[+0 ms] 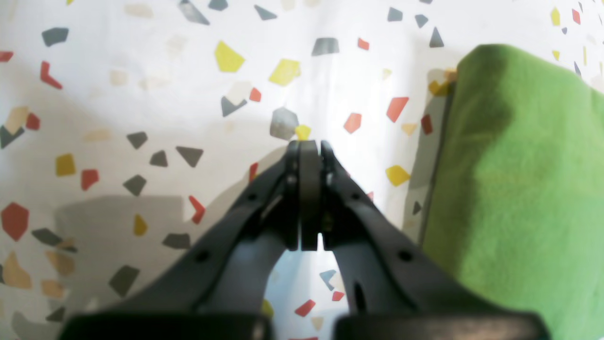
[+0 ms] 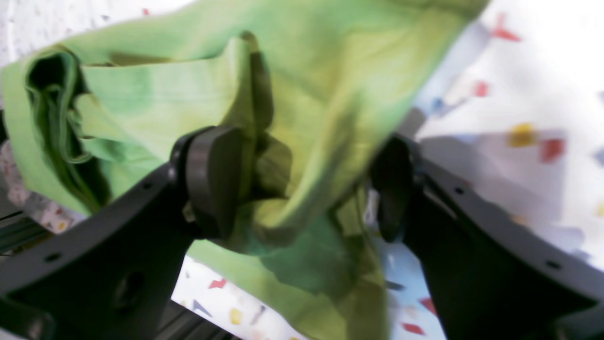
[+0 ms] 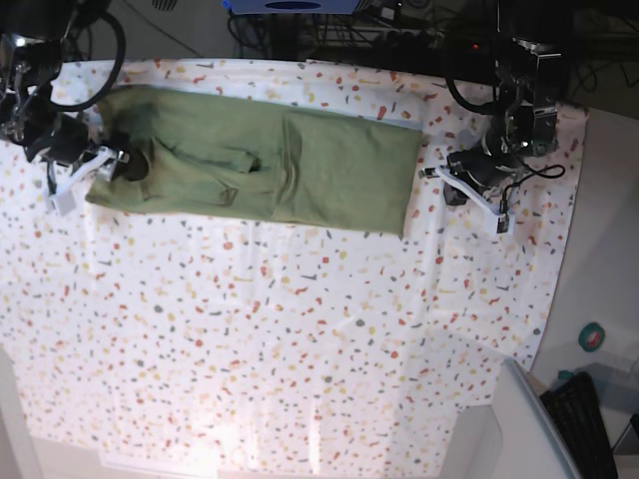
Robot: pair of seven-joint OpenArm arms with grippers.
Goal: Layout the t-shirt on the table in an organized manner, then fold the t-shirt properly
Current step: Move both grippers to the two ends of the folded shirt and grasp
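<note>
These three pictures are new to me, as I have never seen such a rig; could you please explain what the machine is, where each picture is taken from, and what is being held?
It is a robot with two arms working over a table covered in white cloth with coloured flecks. The base view looks down from above: a green t-shirt lies stretched along the far side, partly folded over itself.

The other two pictures come from cameras mounted on the wrists, looking along each claw. The left claw is shut with nothing in it, above bare cloth just beside the shirt's edge; in the overhead view it sits on the right. The right claw stands wide open, with bunched shirt fabric between its two fingers, not pinched. In the overhead view it is on the left, at the shirt's end.
</note>
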